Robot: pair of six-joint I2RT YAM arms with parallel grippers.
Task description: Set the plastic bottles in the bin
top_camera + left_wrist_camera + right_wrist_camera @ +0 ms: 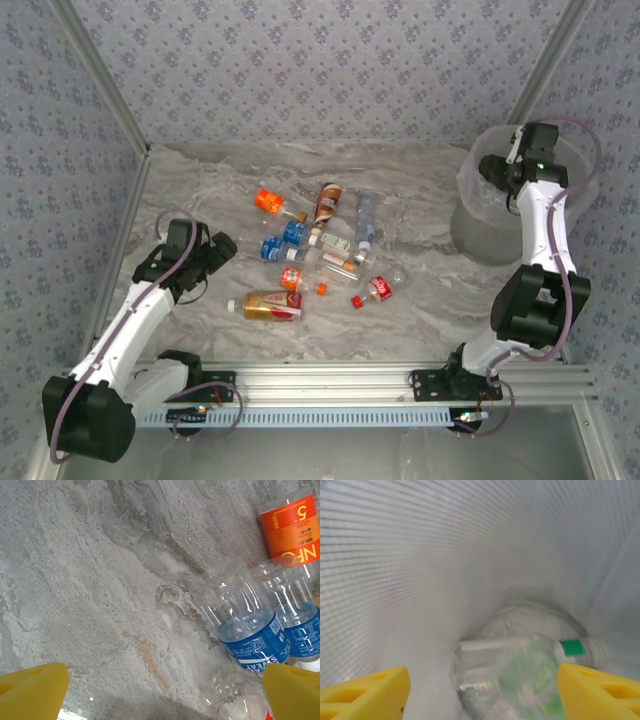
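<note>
Ten or so plastic bottles (275,305) lie piled at ctr of the table (430,300) in top view, well apart from the bin (475,235) at far right. Above bin's mouth hangs the right gripper (505,170); jaw gap unreadable from up there. Its wrist cam looks down inside: yellow fingers (365,690) apart, nothing btwn them, and a clear green-label bottle (530,675), blurred, lies on bin floor. Just left of pile sits the left gripper (222,247). Its wrist cam shows fingers (32,687) wide apart over bare tabletop, w/ two blue-label bottles (250,640) and an orange-label bottle (292,530) at frame's right.
</note>
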